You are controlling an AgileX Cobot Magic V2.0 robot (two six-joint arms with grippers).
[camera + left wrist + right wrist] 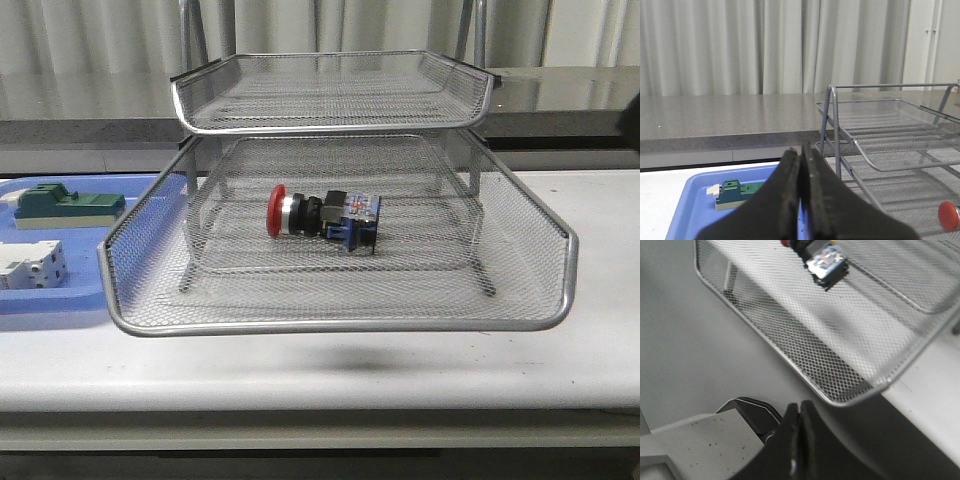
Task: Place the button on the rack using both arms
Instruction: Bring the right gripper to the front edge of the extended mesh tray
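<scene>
Button [322, 215], just one, lies on its side in the lower tier of the single two-tier rack [340, 325], which the front view alone shows whole with no arms, while each wrist view shows its own gripper, left [801, 200] and right [799, 440], clenched on nothing.

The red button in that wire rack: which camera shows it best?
The front view: the whole button lies on its side in the rack, red cap to blue rear. The left wrist view catches only its red cap; the right wrist view shows mainly its rear end, blurred.
</scene>
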